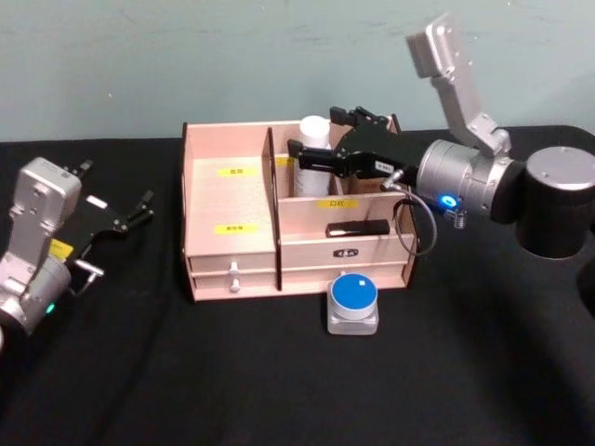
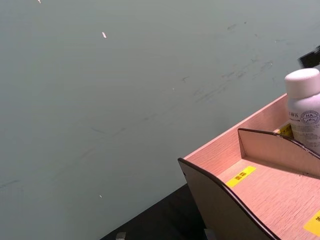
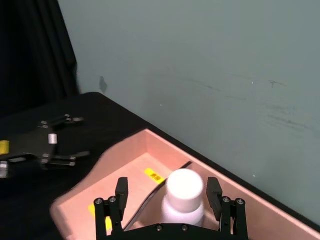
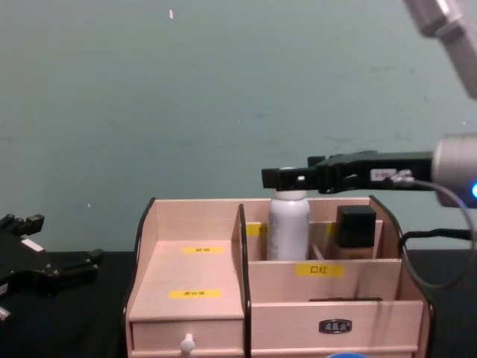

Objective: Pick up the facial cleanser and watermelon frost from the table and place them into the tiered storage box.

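Right gripper point(image 1: 314, 135) hovered over the back of the wooden storage box point(image 1: 232, 200). Its fingers were apart, one on each side of the cap of a white bottle point(image 4: 288, 227), with a small gap on both sides. That bottle stood upright in a rear compartment, beside a black block point(image 4: 355, 226). A blue-lidded pot point(image 1: 353, 295) sat on the black table point(image 1: 186, 372), just in front of the box. Left gripper point(image 1: 116, 190) was well off to the left, fingers spread.

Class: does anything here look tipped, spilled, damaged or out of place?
Nothing stands out: the white bottle stands upright in the tiered storage box, the open right gripper astride its cap; the left gripper sits aside.
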Available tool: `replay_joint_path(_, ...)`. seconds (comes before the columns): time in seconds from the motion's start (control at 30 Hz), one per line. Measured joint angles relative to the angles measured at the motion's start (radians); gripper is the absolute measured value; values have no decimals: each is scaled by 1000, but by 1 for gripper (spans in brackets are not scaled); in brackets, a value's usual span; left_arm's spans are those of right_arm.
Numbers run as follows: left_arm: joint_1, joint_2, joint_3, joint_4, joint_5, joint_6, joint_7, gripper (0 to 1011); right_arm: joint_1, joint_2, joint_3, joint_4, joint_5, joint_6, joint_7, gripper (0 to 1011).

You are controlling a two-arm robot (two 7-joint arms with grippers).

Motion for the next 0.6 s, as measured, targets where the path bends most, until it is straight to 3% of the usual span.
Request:
replay_joint_path(0.13,0,0,0,0,0,0,0,1010,-87,47,37,-151,61,76,-30,1003)
replay_joint_path(0.17,0,0,0,0,0,0,0,1010,-87,47,37,-151,61,76,-30,1002)
replay_joint_path(0.27,0,0,0,0,0,0,0,1009,-183,86,72,-282,105,119,-74,1002)
replay_joint_path(0.43,0,0,0,0,0,0,0,1010,-310,127,101,-427,141,145,-134,1002)
replay_joint_path(0.6,0,0,0,0,0,0,0,1010,-421,153,104,-528,157,161,-189,1003)
